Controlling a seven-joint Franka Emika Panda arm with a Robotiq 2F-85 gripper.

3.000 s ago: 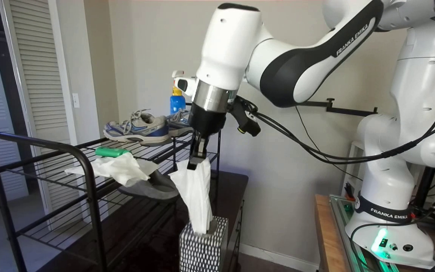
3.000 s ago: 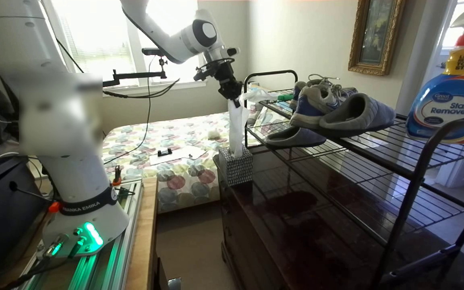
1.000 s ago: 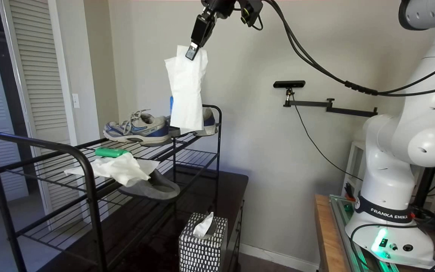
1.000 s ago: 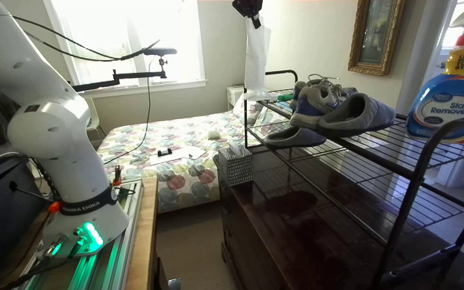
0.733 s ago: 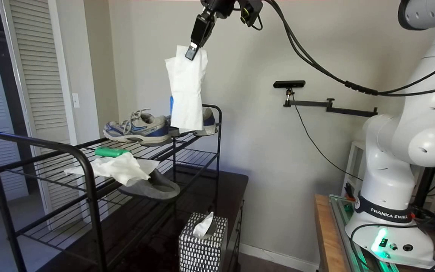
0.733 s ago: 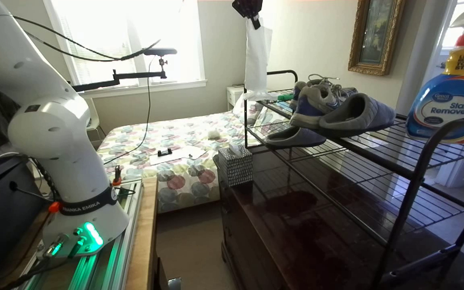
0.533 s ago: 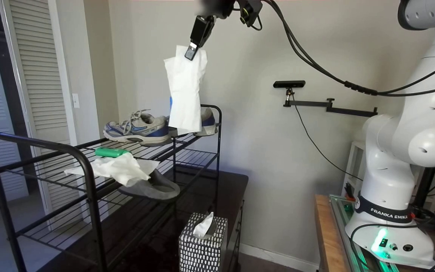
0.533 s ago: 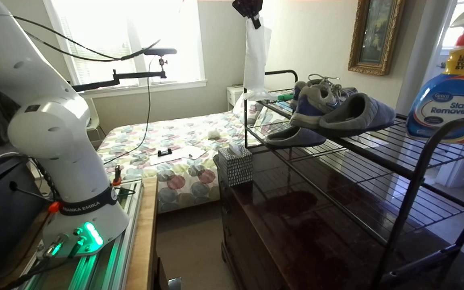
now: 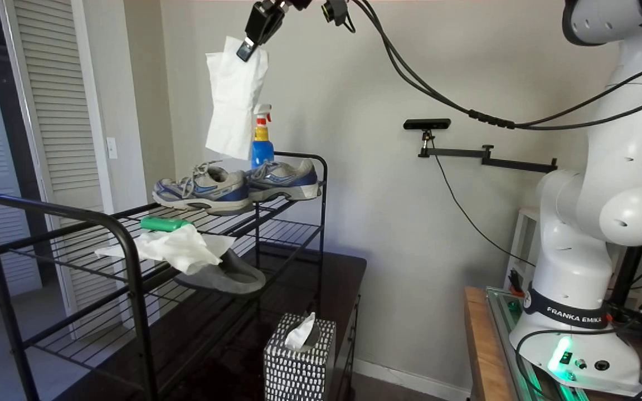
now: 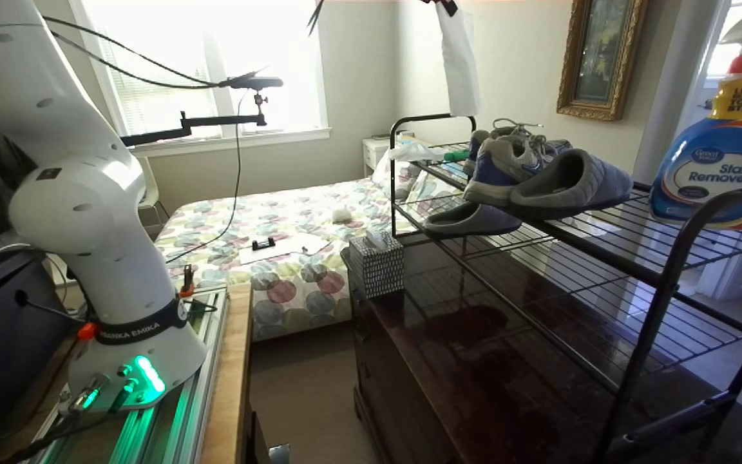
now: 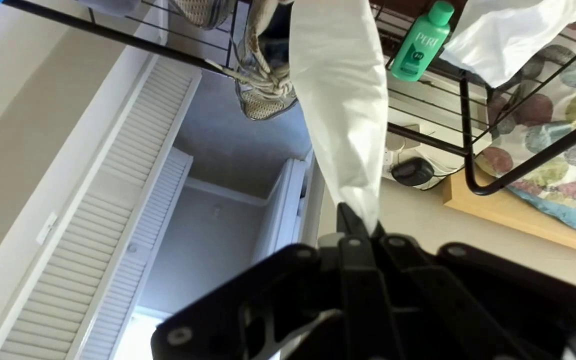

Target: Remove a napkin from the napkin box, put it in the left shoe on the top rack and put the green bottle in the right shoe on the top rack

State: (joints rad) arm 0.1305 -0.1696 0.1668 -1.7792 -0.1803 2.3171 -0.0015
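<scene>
In an exterior view, the gripper (image 9: 246,50) pinches the napkin (image 9: 234,106). In an exterior view, the napkin hangs higher than the sneakers (image 10: 495,162); the cropped gripper reads poorly. In the wrist view, the green bottle (image 11: 420,46) lies on the top rack (image 11: 425,138).

In an exterior view, the white robot arm (image 9: 591,209) stands on the right, its top out of sight. The black fingers (image 9: 246,51) are high up, off to the left. They lean, tips pointing down and left, and are pinched together. A green light (image 9: 562,351) glows on the arm's foot (image 9: 608,348).
</scene>
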